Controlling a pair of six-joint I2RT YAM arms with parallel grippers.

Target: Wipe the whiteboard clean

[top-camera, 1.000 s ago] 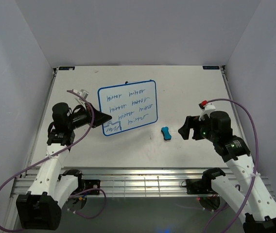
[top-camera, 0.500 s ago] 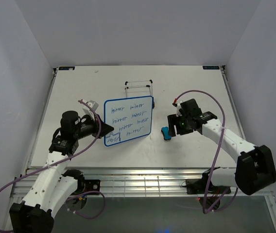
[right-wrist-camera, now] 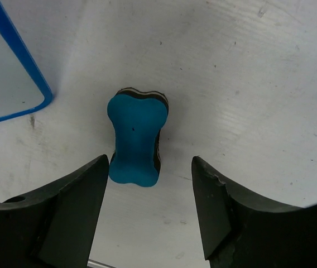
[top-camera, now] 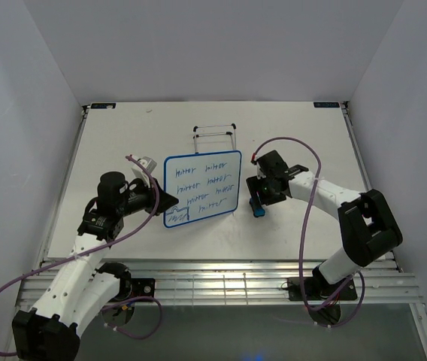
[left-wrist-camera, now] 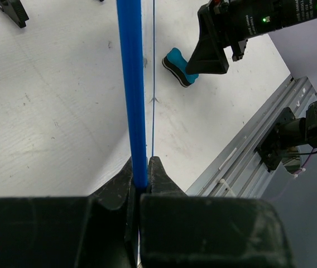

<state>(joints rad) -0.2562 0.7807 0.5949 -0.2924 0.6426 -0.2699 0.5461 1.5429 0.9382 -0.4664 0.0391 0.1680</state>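
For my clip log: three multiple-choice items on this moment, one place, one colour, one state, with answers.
1. The eraser lies: A on the whiteboard; B in the left gripper; C on the table beside the whiteboard.
2. The whiteboard's frame is: A blue; B red; C black.
3. The left gripper is: A open; B shut on the whiteboard's edge; C shut on the eraser.
Answers: 1 C, it lies flat on bare table; 2 A, the rim is blue in every view; 3 B, it clamps the blue edge.
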